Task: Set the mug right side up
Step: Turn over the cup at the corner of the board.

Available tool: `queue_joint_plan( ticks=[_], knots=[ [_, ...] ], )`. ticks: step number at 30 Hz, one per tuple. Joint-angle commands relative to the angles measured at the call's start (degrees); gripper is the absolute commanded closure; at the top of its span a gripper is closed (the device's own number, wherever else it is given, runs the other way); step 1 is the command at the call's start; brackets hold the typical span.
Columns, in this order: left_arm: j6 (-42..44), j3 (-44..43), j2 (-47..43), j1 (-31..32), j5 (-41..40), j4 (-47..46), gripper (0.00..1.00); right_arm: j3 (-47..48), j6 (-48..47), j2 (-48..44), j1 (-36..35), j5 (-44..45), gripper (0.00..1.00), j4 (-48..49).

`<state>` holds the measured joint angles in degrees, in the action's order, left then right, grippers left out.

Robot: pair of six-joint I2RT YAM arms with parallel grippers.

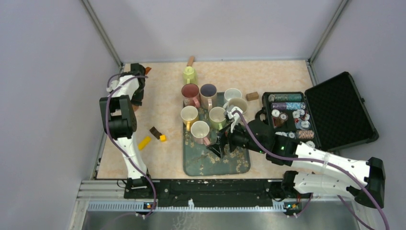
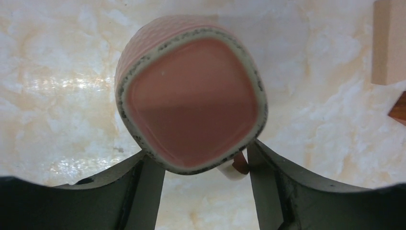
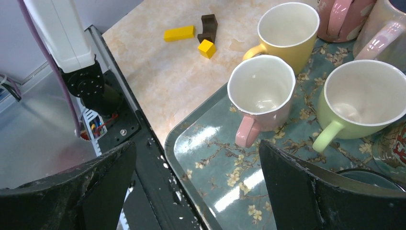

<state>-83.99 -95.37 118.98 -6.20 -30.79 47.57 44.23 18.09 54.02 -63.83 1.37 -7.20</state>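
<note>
The mug point(image 2: 191, 96), pink with a speckled cream rim round its base, stands upside down on the marble table, its flat bottom facing the left wrist camera. My left gripper point(image 2: 198, 158) is over it at the table's back left point(image 1: 136, 93); the fingers are still closing and do not grip it yet. In the top view the arm hides the mug. My right gripper point(image 1: 221, 143) hangs open over the middle of the floral tray point(image 3: 225, 177), with nothing between its fingers point(image 3: 297, 191).
The tray point(image 1: 215, 165) carries several upright mugs, among them a pink one point(image 3: 261, 93) and a green one point(image 3: 364, 100). A yellow-green mug point(image 1: 190, 74) stands behind it. Yellow and brown blocks point(image 1: 153, 136) lie left of the tray. An open black case point(image 1: 316, 115) sits on the right. A wooden block point(image 2: 390, 40) lies near the mug.
</note>
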Motion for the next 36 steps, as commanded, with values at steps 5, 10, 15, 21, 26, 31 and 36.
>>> queue_joint_plan(
  ticks=[5, 10, 15, 21, 26, 31, 36],
  knots=[
    [0.14, 3.83, -5.88, -0.53, -1.24, 1.77, 0.40, -0.76, 0.72, 0.31, 0.64, -1.85, 0.01, 2.89],
    [0.66, 6.46, -7.75, -0.50, -1.21, 1.80, 0.45, -1.82, 2.19, -0.19, 0.59, -2.68, 0.01, 3.59],
    [2.49, 10.05, -9.11, -0.57, -1.12, -1.47, 0.50, -2.62, 3.26, -0.57, 0.60, -2.48, 0.01, 3.78],
    [4.01, 9.44, -7.69, -0.71, -0.65, -2.09, 0.57, -2.74, 3.22, -1.27, 0.58, -1.63, 0.01, 2.98],
    [4.68, 8.27, -6.35, -0.92, 0.12, -2.23, 0.59, -2.87, 3.01, -1.37, 0.64, -1.63, 0.01, 2.72],
    [5.83, 7.57, -5.72, -1.11, 0.83, -3.00, 0.61, -2.83, 2.75, -1.46, 0.64, -1.63, 0.01, 2.54],
    [5.94, 7.34, -4.99, -1.28, 1.64, -2.62, 0.62, -2.74, 2.75, -1.37, 0.71, -1.63, 0.01, 2.74]
  ],
)
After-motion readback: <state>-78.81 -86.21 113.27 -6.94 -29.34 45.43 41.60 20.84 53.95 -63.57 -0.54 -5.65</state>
